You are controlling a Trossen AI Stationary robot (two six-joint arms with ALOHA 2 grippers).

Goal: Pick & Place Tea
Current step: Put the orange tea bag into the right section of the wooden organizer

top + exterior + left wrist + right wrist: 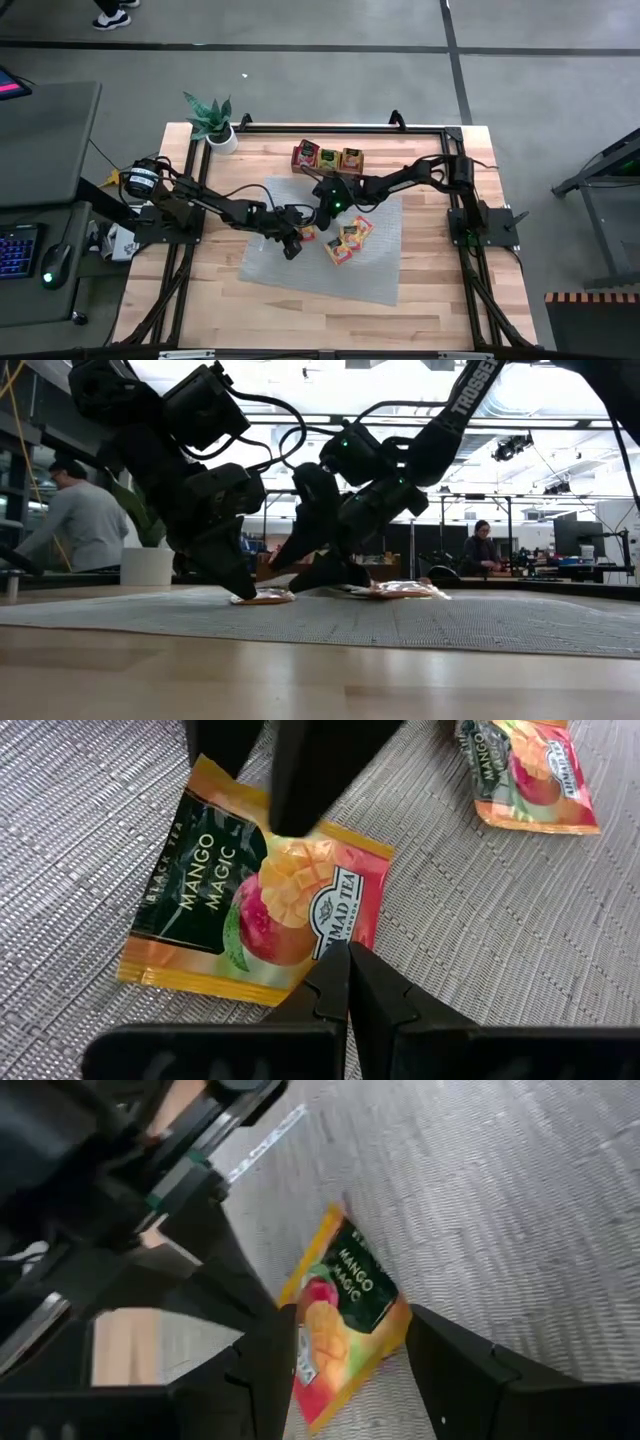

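The sachet [255, 905] on the grey mat [80, 830] reads "BLACK TEA" and "MANGO MAGIC" on its dark patch, with a crest that seems to say "AHMAD TEA LONDON", partly hidden. In the right wrist view, the same sachet [345, 1315] shows "MANGO MAGIC". In the low view, the right arm [470, 405] carries "TROSSEN" in white letters.

From above, both grippers bunch up over one sachet [309, 233], so it's mostly covered and you can't read any labels on the pile [348, 238]. The left wrist view cuts off a second sachet [530, 772] at the edge. Table level, the sachets [262, 597] are just thin slivers. Tray [327, 158] contents are too small to sort.
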